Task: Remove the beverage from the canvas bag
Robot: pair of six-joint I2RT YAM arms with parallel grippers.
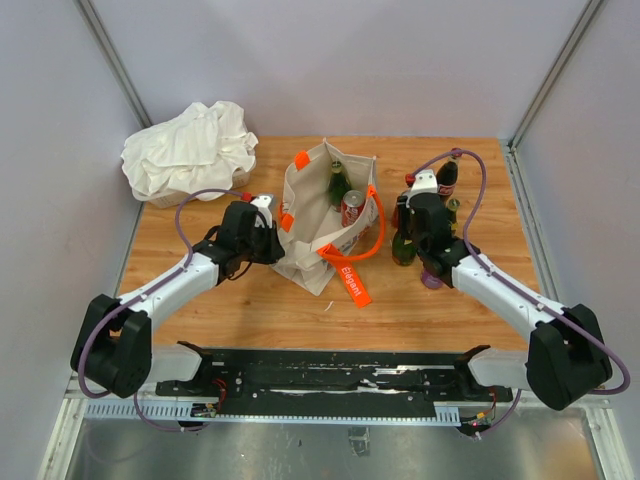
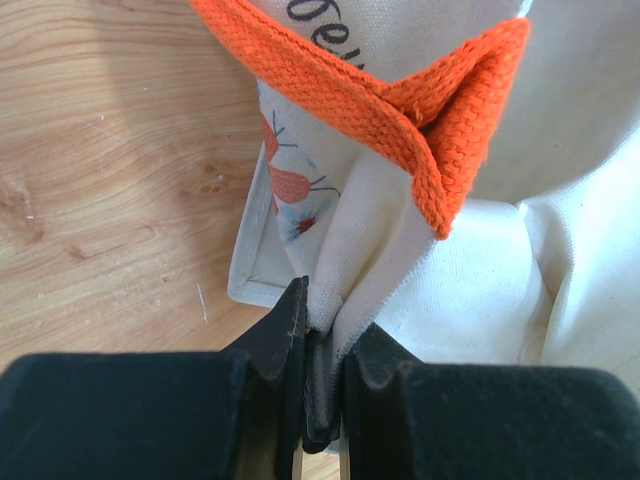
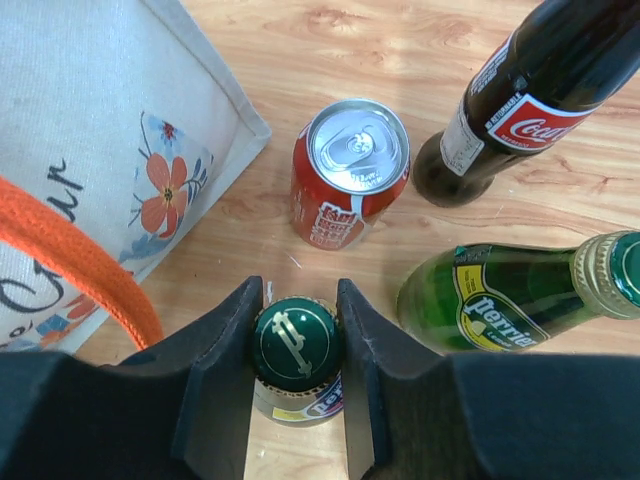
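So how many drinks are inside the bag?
2: a green bottle toward the far side and a red can just nearer. Others may hide deeper down.

Bright even overhead light, soft shadows on the table (image 1: 250, 300). Left wrist view crisp on the canvas bag (image 2: 560, 250), bottom edge dark and soft. Right wrist view: glare on the red can (image 3: 350, 160) lid, sheen on the green-capped bottle (image 3: 293, 345), edges stretched.
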